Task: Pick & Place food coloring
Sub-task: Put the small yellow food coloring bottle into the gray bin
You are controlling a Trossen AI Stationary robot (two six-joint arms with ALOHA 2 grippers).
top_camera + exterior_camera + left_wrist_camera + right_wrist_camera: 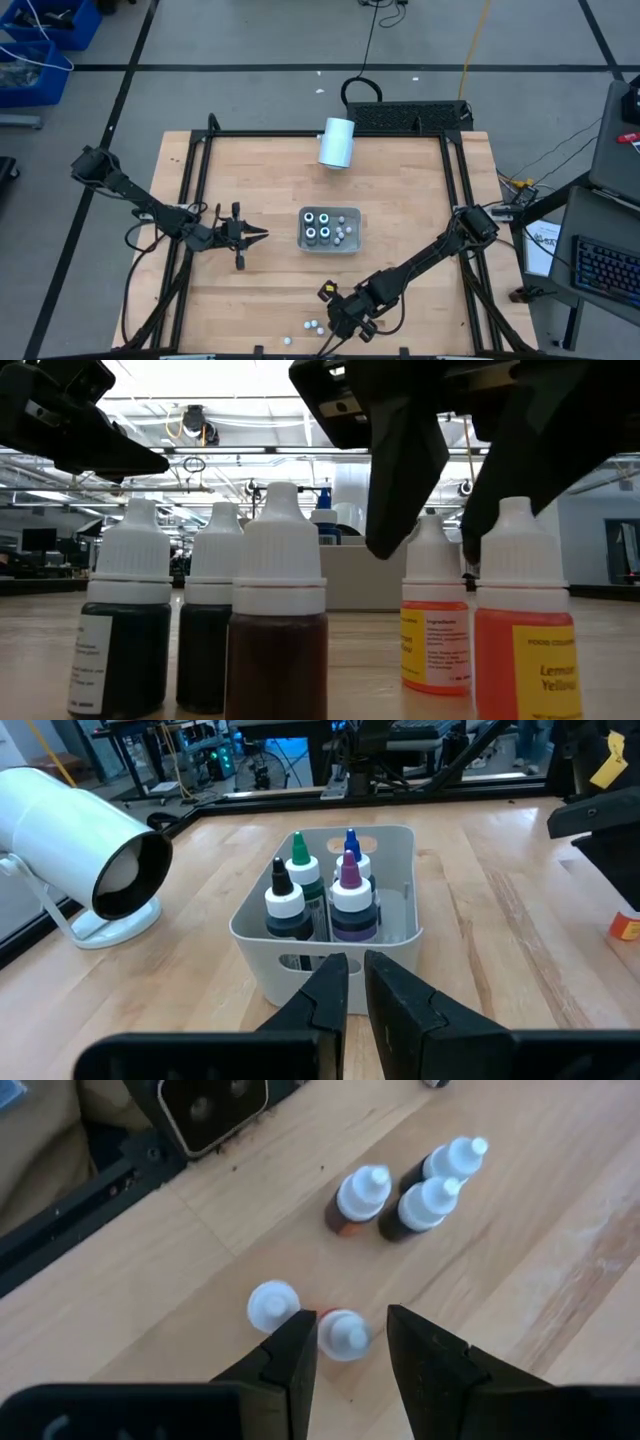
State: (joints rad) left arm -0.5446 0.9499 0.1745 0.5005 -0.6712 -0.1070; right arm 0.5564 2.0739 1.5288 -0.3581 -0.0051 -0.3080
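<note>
Five food coloring bottles with white caps stand in a group near the table's near edge [310,326]. In the low view two are orange [435,630] and three dark [277,650]. My right gripper [350,1330] hangs above them, open and pointing down. Its fingers stand on either side of one orange bottle's cap [345,1335]; I cannot tell whether they touch it. Four more bottles with coloured tips [320,895] stand in the grey tray [352,244]. My left gripper [357,990] hovers left of the tray, shut, pointing at it.
A large white cylinder [337,142] sits tilted on a stand near the far edge, open end toward the tray. A black metal frame [205,180] borders the wooden table. Bare wood lies between the tray and the bottle group.
</note>
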